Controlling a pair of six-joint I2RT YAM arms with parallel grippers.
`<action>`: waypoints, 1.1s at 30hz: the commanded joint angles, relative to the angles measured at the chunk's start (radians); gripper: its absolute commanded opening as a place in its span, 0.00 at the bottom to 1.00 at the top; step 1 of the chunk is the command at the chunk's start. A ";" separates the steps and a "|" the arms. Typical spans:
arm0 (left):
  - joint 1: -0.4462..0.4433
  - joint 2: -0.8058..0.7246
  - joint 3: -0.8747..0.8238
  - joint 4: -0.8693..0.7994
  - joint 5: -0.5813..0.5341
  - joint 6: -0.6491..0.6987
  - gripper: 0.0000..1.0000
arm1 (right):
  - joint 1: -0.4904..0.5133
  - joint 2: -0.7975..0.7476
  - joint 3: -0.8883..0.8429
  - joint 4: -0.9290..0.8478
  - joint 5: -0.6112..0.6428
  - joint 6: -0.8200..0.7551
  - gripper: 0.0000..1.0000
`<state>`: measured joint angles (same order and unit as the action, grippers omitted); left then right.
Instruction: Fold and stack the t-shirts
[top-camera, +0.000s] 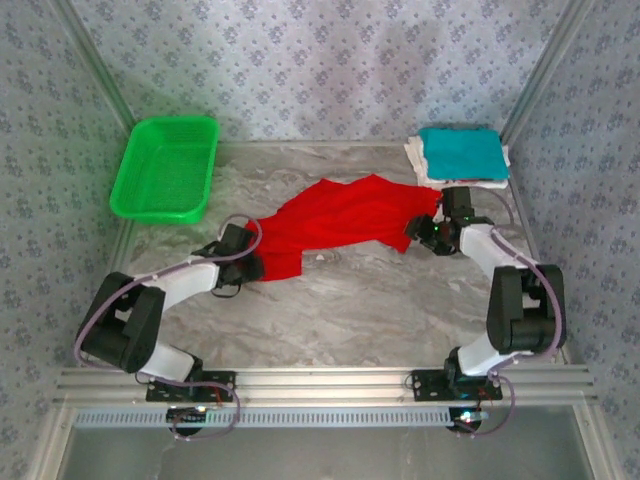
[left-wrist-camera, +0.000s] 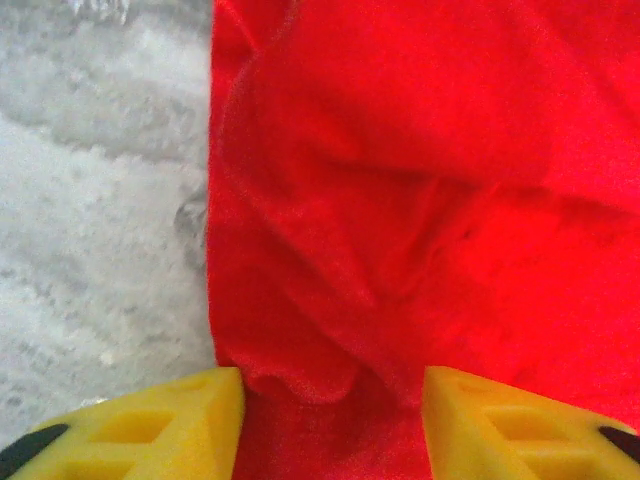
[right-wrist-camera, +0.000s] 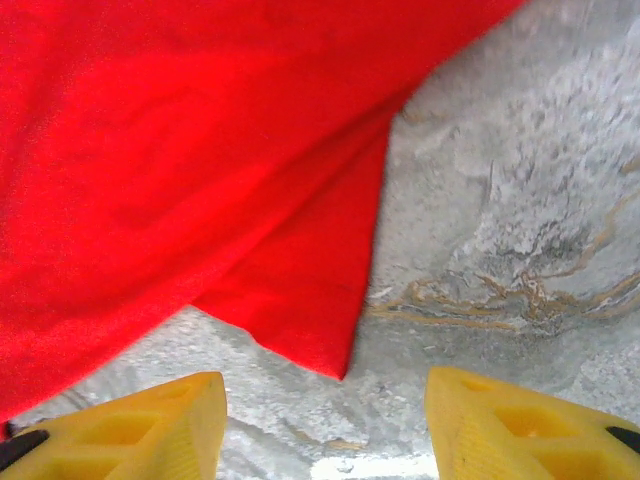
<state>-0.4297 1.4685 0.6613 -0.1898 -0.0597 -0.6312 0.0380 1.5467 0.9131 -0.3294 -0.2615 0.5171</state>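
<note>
Surface (top-camera: 360, 310): grey marbled top, bare between the two sets of jaws on the near side; it also shows directly under the right jaws.
Red t-shirt (top-camera: 340, 225): spread loose and rumpled, unfolded, running across from the left jaws to the right jaws. Its left end lies at the left jaws, its right end at the right jaws.
Green basket (top-camera: 155, 212): beyond the left jaws and out to their left, well apart from them and from the red cloth.
Teal t-shirt (top-camera: 458, 152): folded flat, just beyond the right jaws, on top of the pile there.
Whitish t-shirt (top-camera: 414, 165): folded under the teal one, its edge showing at the side nearer the red cloth.
Left jaws: parted, set down over the red cloth. A raised fold sits between the yellow pads (left-wrist-camera: 160, 425), and no pinch on it can be seen.
Right jaws: released, holding nothing. The pads (right-wrist-camera: 520, 420) stand over bare surface, and a corner of the red t-shirt points into the gap just ahead of them.
</note>
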 joint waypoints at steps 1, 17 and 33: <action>0.005 0.024 0.008 0.031 0.014 0.007 0.37 | 0.000 0.058 -0.003 0.022 -0.047 0.027 0.57; 0.015 -0.149 0.033 -0.050 -0.049 0.022 0.00 | 0.014 0.225 0.011 0.160 -0.121 0.094 0.54; 0.025 -0.164 0.034 -0.059 -0.048 0.025 0.00 | 0.107 0.199 0.068 0.100 -0.034 0.120 0.47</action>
<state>-0.4122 1.3197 0.6666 -0.2199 -0.0944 -0.6182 0.0925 1.7355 0.9535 -0.2447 -0.3058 0.6399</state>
